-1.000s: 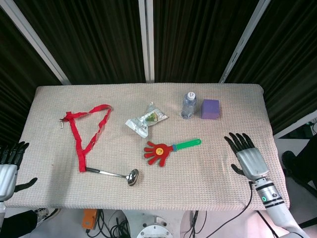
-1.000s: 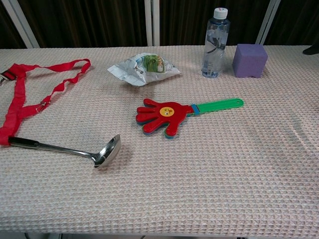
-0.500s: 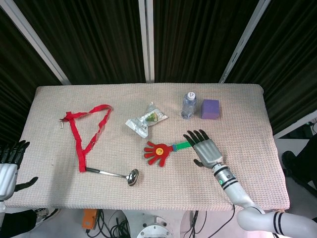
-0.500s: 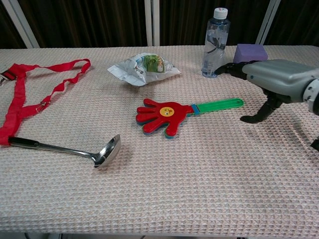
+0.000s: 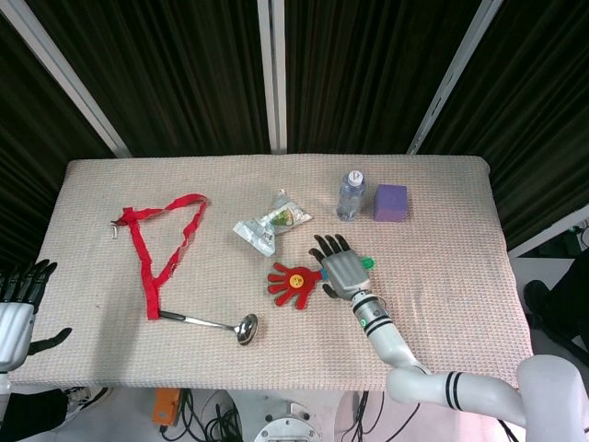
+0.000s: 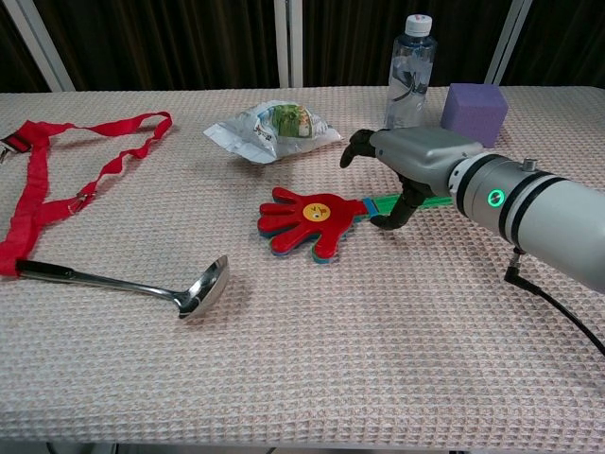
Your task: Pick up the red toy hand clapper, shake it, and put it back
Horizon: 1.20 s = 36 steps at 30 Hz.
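Currently right hand point(image 6: 411, 165) hovers spread, holding nothing, over the red plastic hand-shaped clapper's point(image 6: 307, 219) green handle point(image 6: 437, 198); closing off-centre could skid it across the worktop point(image 6: 378, 359).

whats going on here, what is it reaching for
The right hand is spread open over the green handle of the red toy hand clapper, which lies flat on the table; nothing is gripped or lifted yet. The left hand sits idle at the table's left edge, holding nothing.
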{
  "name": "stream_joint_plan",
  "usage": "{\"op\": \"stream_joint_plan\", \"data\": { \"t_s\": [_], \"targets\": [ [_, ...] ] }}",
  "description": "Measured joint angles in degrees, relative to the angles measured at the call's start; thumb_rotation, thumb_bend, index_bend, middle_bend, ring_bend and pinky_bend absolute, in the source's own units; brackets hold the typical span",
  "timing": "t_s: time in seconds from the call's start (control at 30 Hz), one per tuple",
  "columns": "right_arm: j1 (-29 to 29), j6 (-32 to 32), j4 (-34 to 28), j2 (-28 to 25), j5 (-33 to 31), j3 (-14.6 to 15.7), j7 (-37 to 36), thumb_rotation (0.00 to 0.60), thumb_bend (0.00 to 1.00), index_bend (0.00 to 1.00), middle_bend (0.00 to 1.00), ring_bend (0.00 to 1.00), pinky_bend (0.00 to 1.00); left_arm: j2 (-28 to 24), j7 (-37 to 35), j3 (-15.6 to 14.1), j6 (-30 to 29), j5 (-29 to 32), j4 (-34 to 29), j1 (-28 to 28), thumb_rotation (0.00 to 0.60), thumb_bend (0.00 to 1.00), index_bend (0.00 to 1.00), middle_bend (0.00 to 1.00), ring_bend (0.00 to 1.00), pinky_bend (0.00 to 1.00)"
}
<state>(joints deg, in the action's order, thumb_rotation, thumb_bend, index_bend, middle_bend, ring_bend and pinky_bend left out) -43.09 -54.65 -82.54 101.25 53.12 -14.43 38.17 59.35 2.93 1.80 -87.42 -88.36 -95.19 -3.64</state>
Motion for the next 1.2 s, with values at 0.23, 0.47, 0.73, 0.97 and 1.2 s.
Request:
{"op": "stream_joint_plan", "data": {
  "t_s": [0.23,0.47,0.73,0.97,1.2],
  "targets": [
    [-1.91,-1.42,3.10,3.37,-1.74,-0.24,0.67,0.600,0.25,0.36,0.03,0.00,0.00,0.02,-0.44,-0.05,-0.10,0.00,0.27,0.05,0.600,0.06,0.07,0.04,0.00,0.01],
    [-2.61,-2.28,4.97,4.61,-2.84,0.02,0.67,0.600,0.26,0.42,0.04,0.00,0.00,0.03,-0.88,-0.17,-0.16,0.00,0.50,0.16,0.600,0.06,0.07,0.04,0.00,0.01],
    [-3.02,-2.33,5.43,4.93,-3.16,0.66,0.12,0.600,0.27,0.49,0.06,0.00,0.00,0.03,-0.87,-0.23,-0.40,-0.07,0.45,0.29,0.600,0.06,0.07,0.04,0.00,0.01],
    [-2.91,-3.39,5.44,4.92,-2.34,1.14,-0.36,0.600,0.28,0.63,0.09,0.00,0.00,0.00,-1.17,-0.20,-0.96,0.00,0.43,0.59,0.600,0.06,0.07,0.04,0.00,0.01],
    [-2.00,-3.46,3.30,3.64,0.41,0.99,-5.83,0.600,0.32,0.90,0.35,0.09,0.01,-0.12,-1.97,-0.34,-0.95,-0.11,0.35,0.73,0.600,0.06,0.07,0.04,0.00,0.01]
  ]
}}
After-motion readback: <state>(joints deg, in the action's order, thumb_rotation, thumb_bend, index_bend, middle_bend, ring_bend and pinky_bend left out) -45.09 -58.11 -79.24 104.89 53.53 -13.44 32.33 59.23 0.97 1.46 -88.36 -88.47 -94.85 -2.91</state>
